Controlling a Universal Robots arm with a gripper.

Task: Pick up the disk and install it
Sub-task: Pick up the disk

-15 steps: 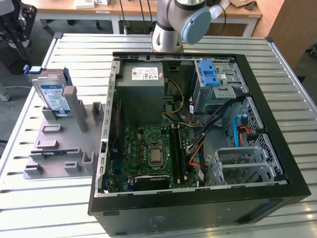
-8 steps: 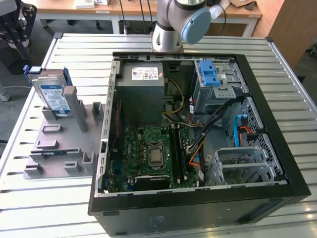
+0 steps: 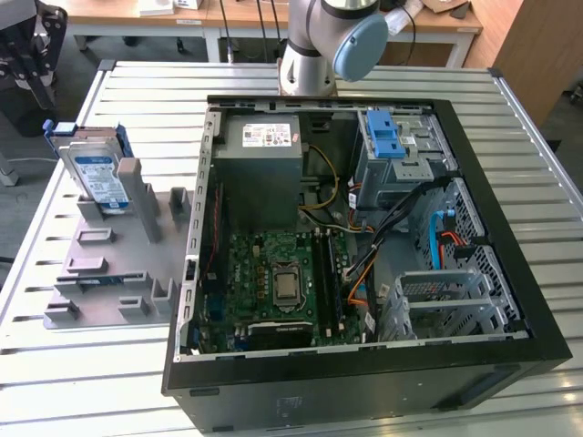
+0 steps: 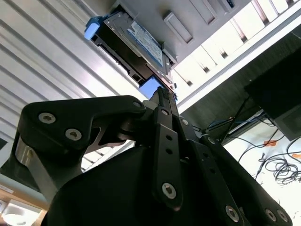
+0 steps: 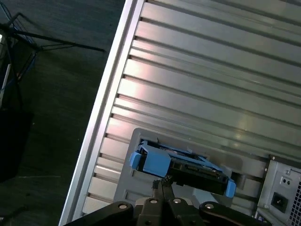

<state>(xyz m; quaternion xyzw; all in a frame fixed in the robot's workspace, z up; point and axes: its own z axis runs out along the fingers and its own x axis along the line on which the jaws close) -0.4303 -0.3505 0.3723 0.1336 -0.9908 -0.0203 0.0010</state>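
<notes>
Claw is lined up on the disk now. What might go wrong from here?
The claw looks shut and points at the blue-framed disk; advancing like this would likely ram it, not straddle it.
The disk stands on edge in the grey holder, so a nudge may tip it.

One disk (image 3: 98,173), one open computer (image 3: 319,378) and one grey stand (image 3: 118,264) are seen on one bench (image 3: 91,373). One robot arm (image 3: 319,45) is seen.

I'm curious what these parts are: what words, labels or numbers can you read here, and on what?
Disk label, white and blue: print too small to read.
Sticker on the grey box: print too small to read.
No other text is legible in any view.
</notes>
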